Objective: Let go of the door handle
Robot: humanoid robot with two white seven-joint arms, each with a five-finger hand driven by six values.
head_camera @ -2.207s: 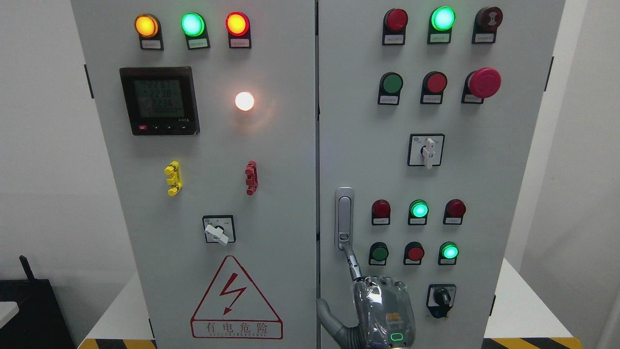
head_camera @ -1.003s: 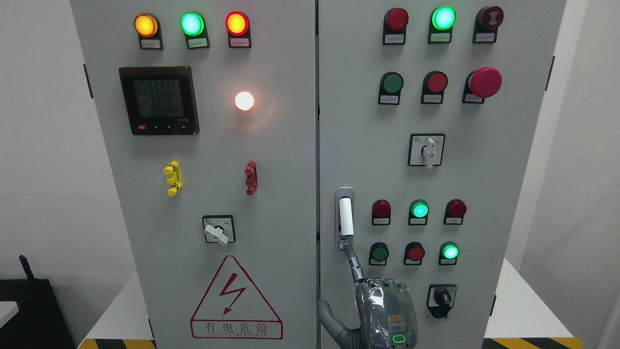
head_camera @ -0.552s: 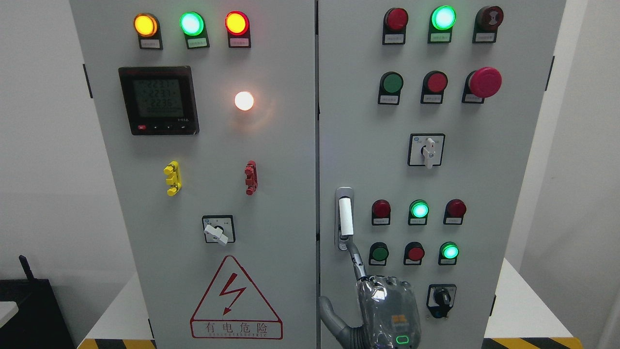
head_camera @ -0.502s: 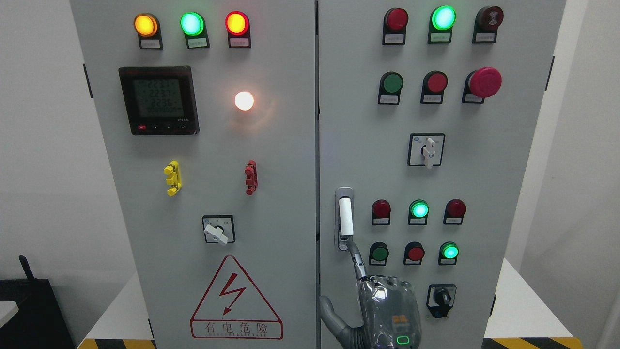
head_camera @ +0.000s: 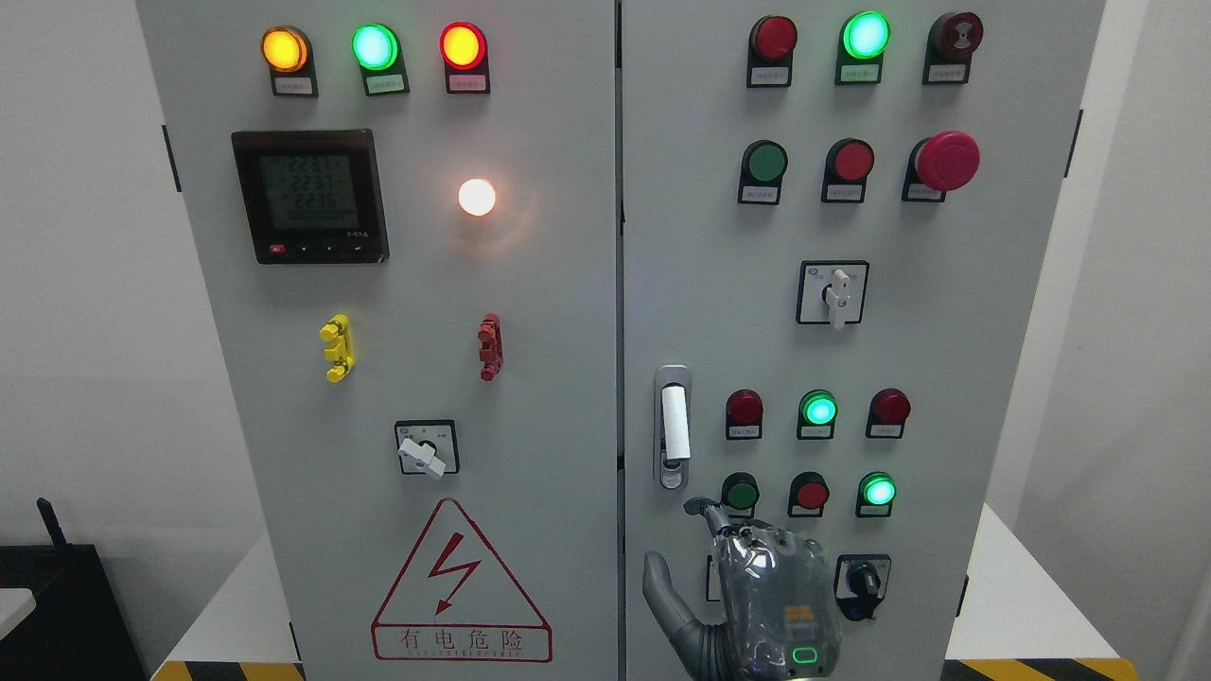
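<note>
The tall pale-grey steel control cabinet (head_camera: 530, 312) fills the view, split by a vertical seam into a left door and a right door (head_camera: 956, 378). The left door carries a black digital meter (head_camera: 311, 197), a lit white lamp (head_camera: 477, 197) and a red-bordered lightning warning triangle (head_camera: 461, 586). The right door carries rows of red and green round buttons, a red mushroom stop button (head_camera: 946, 161) and a white rotary selector switch (head_camera: 833, 294).

Low on the right door, just beside the seam, sits the slim silver door handle (head_camera: 673, 427). Its long axis runs vertically, rounded top up and round lock end down, and a white strip lies along its raised middle bar.

The robot's silver hand (head_camera: 757, 591) rises from the bottom edge right of the middle, so I take it as the right hand. Half a second ago its index finger (head_camera: 711, 511) reached up and touched the handle's lower end. Now the hand has risen and shifted a little right, and the finger is bent at the tip just below the handle, with grey door visible between them. The remaining fingers look loosely curled and the thumb (head_camera: 667, 596) juts out to the left; nothing is held.

By my reading the release is essentially done: contact is broken, and only drawing the arm clear remains. The left hand is not in sight.
</note>
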